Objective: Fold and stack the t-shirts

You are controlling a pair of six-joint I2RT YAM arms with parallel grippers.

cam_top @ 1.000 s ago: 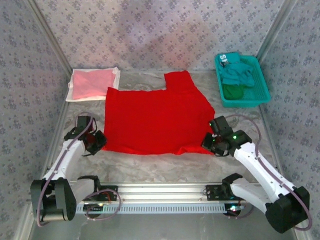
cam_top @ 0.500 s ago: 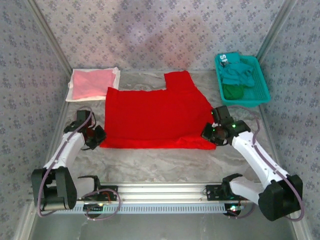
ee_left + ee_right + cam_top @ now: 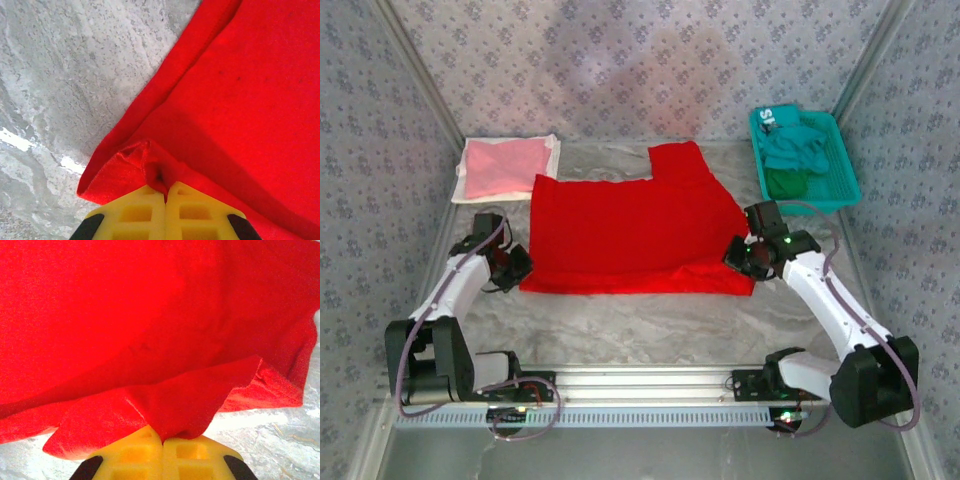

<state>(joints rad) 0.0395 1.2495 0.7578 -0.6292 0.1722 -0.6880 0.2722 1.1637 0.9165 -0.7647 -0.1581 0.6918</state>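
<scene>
Marbled table [image 3: 650, 330]: left gripper [image 3: 165, 192], right gripper [image 3: 162, 437] each clamp thin red t-shirt [image 3: 630, 235] corners; uneven pulling could slip one.

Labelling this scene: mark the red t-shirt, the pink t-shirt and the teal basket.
red t-shirt [image 3: 630, 230]: top external view, middle of its body.
pink t-shirt [image 3: 503, 167]: top external view, centre of the cloth.
teal basket [image 3: 810, 205]: top external view, near wall.

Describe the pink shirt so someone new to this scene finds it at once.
On the grey table, look to the far left corner, where a white sheet lies. The pink shirt sits flat on it, beside the spread red shirt; it is the only pale garment there.
</scene>
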